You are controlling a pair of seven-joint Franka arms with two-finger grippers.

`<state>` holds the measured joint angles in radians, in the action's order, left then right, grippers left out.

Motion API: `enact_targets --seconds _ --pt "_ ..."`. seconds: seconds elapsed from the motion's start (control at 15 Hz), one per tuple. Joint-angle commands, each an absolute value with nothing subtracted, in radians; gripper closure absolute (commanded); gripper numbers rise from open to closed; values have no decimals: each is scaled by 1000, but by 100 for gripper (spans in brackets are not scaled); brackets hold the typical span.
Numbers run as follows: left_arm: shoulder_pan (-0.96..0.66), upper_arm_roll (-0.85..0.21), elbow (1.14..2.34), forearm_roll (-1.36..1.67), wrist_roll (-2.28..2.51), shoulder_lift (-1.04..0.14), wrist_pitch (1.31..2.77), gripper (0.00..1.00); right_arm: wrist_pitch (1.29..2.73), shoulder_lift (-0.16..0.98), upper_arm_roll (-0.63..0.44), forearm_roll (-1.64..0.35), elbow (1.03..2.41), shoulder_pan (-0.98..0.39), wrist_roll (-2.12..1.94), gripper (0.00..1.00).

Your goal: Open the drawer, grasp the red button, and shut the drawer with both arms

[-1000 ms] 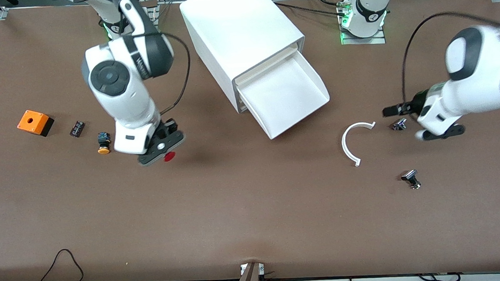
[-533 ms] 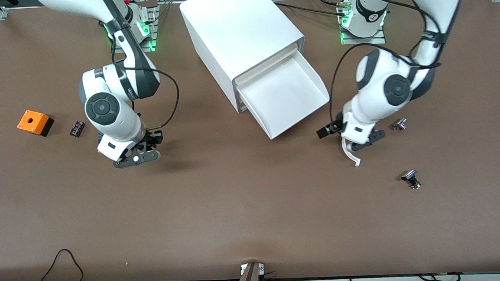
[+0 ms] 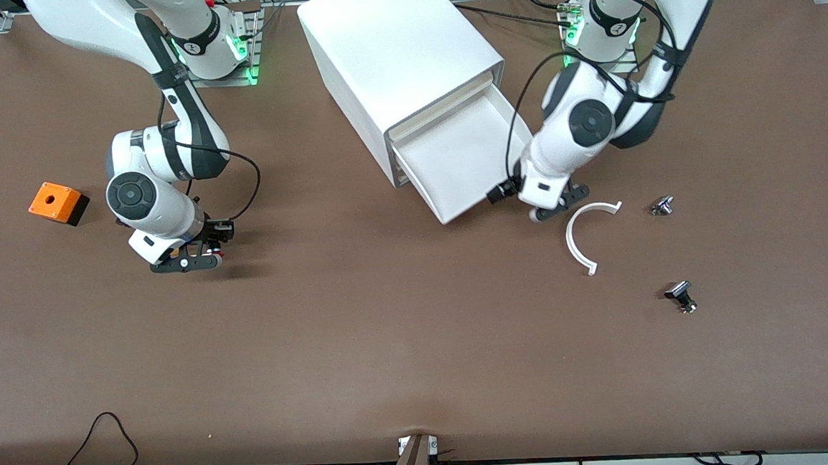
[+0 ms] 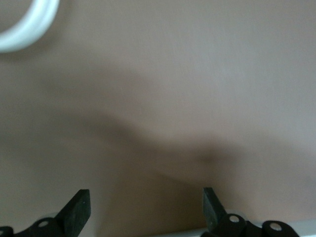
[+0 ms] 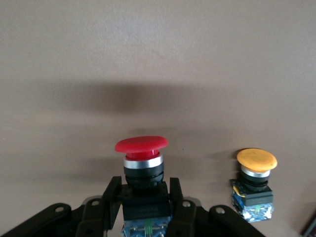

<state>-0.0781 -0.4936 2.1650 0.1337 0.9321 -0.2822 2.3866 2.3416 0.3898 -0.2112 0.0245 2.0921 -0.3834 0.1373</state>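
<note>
Left claw (image 3: pixel 552 206) moved beside drawer (image 3: pixel 478 158).

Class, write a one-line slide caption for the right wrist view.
Right gripper shut on the red button, with an orange-capped button standing beside it on the table.

The black two-finger right gripper (image 3: pixel 187 262) has been carried from the centre-left of the front frame further toward the frame's left edge and slightly lower, its white jointed arm now swung out leftward, away from its base at the upper left. The red-capped push button on its black blocky body (image 5: pixel 142 170), held by that gripper a second ago, is still clamped between its fingers (image 5: pixel 111 197). The black two-finger left gripper (image 3: pixel 553 209) has been swept from the right edge of the front frame inward to the lower right corner of the open white tray-like drawer (image 3: pixel 452 158), passing over the white curved plastic arc (image 3: pixel 578 240), which is uncovered again.
</note>
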Motion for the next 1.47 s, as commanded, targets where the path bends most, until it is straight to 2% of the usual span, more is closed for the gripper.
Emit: enact_targets --seconds 0.0,0.07,0.27,0.33,0.53,0.67,0.8,0.93,1.13,1.27,1.4 --pt "-86 -604 2269 167 997 -167 2372 0 2372 413 -195 25 2103 -371 130 65" --pt "-86 -642 2275 199 989 -167 2353 0 2378 417 -196 25 2103 -371 130 58" --pt "-87 -738 2275 224 983 -166 2306 0 2368 414 -198 25 2102 -364 129 51" --pt "-87 -744 2275 222 983 -164 2306 0 2364 413 -198 25 2100 -364 129 45" --pt "-78 -742 2275 222 982 -163 2307 0 2346 394 -199 23 2088 -361 130 0" --pt "-23 -721 2269 200 971 -150 2374 0 2280 367 -199 18 2056 -360 138 0" --pt "87 -648 2241 169 893 -109 2390 0 2130 351 -201 18 1966 -364 140 0" --pt "115 -547 2200 169 658 -80 2347 0 1957 344 -201 17 1837 -361 143 0" --pt "138 -375 2139 169 285 -11 2190 0 1754 344 -202 -14 1634 -360 143 0" --pt "138 -246 2057 169 65 34 2052 0 1682 347 -202 -41 1524 -336 137 0" --pt "138 -171 1943 166 -73 63 1865 0 1664 347 -198 -46 1454 -312 135 0"
